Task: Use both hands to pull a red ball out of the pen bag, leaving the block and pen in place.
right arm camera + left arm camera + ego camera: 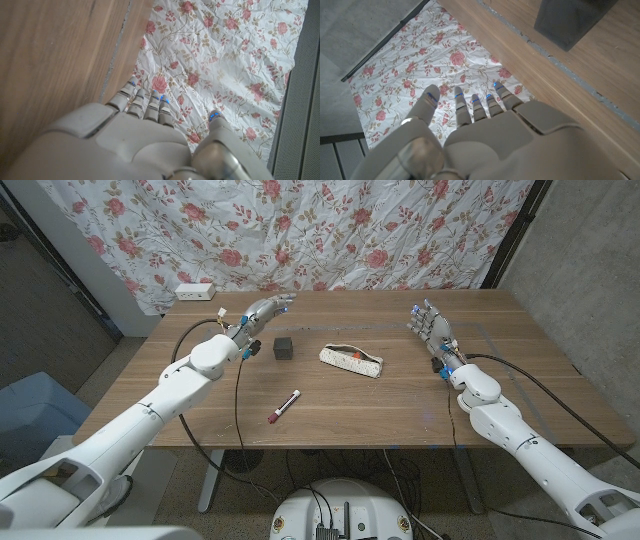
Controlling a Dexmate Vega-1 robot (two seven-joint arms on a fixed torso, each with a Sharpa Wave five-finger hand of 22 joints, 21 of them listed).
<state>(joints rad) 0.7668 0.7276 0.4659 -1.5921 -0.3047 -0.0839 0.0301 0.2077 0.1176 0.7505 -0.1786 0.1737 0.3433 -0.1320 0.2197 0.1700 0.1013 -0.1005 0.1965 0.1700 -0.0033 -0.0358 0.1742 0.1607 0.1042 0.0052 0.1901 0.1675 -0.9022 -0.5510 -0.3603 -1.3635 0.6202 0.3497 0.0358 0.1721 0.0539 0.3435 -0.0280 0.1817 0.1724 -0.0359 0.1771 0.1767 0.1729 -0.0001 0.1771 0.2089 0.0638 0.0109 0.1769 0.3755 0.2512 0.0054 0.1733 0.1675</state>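
Wooden table [400,405] seen from above, floral cloth [330,230] hanging behind it. Dead centre, slightly toward the far side: pen bag [351,360], white and patterned, lying lengthwise at a slight slant, mouth open along its upper side. Small touch of red showing at that opening, too small to call as the ball. Just left of the bag and apart from it, dark block [284,347] sitting on the wood. Nearer the front edge, a pen [283,407] lying at an angle, red cap pointing toward the near edge, well clear of bag and block alike.

Left hand [262,313] out at the far left of the table, beyond the block, fingers stretched and spread, holding nothing. Same story from the left wrist view: left hand [485,135] seen from the back, fingers extended and a little apart, nothing between them, block [572,20] visible on the wood to one side.

Right hand [431,324] at the far right, well apart from the bag, fingers straight and fanned, empty. Right wrist view confirms: right hand [135,140] from the back, fingers long and loosely parted against the floral cloth, gripping nothing.

White power strip [195,291] on the table's far left corner.
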